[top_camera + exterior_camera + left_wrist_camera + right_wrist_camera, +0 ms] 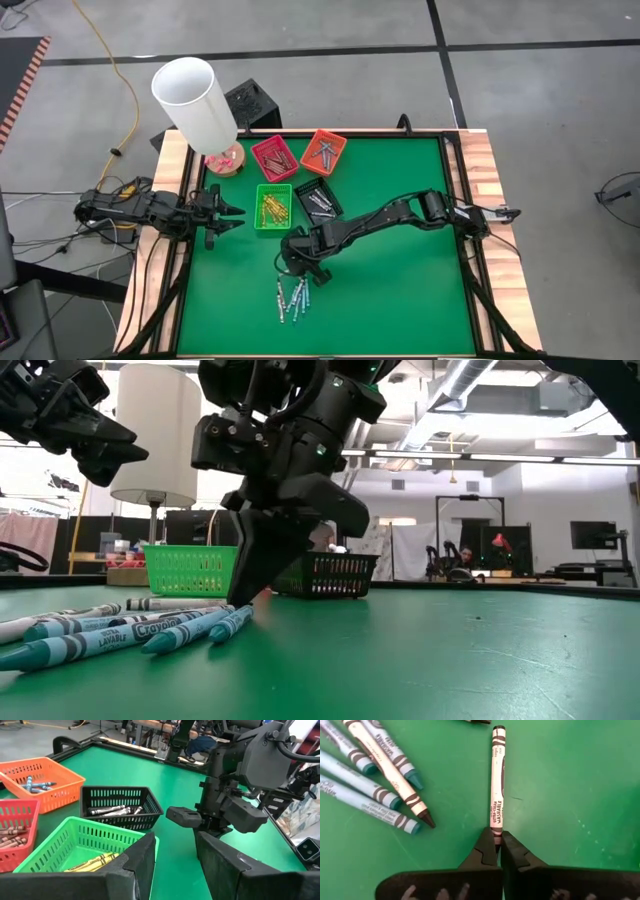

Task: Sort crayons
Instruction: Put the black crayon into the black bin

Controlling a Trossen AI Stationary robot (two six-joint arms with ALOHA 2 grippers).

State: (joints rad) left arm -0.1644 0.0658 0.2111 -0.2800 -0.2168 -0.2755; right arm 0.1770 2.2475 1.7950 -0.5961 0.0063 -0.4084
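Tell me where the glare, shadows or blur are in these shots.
Low view: bright ceiling lights behind leave the right gripper a dark silhouette, and the nearest crayons look soft. Right wrist view: evenly lit, the grey-white crayon sharp. High view: even, only faint shadows on the green mat.

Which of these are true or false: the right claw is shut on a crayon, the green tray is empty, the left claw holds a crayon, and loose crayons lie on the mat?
1. The right claw is shut on the end of a crayon. True.
2. The green tray is empty. False: yellow crayons lie in it.
3. The left claw holds a crayon. False: it is open and empty, beside the green tray.
4. Loose crayons lie on the mat. True.
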